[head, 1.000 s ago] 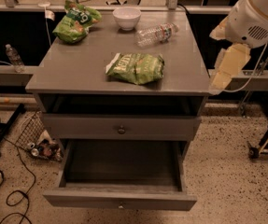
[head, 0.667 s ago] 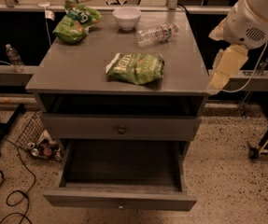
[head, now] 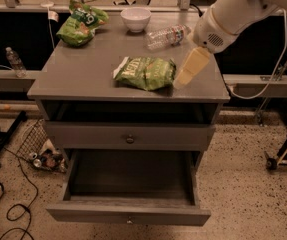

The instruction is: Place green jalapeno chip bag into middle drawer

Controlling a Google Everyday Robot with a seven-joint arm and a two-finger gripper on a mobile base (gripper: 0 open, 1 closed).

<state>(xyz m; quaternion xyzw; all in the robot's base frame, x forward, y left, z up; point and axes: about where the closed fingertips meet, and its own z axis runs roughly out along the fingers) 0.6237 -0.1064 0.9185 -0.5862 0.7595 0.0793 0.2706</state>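
Observation:
The green jalapeno chip bag [head: 145, 73] lies flat on the grey cabinet top [head: 78, 79], near its front middle, white end strip to the left. My gripper [head: 189, 70] hangs from the white arm [head: 233, 11] just right of the bag, low over the top, close to the bag's right end. The middle drawer [head: 130, 184] is pulled open below, its dark inside bare. Above it is the shut upper front with a dark round knob [head: 129, 139].
A brighter green bag [head: 82, 21], a white bowl [head: 135, 19] and a clear plastic bottle [head: 165, 35] sit at the back of the top. A wire basket [head: 40, 149] and cables lie on the floor to the left.
My gripper has moved left, from beyond the cabinet's right edge to over the top beside the bag. The bag and the drawer have not moved.

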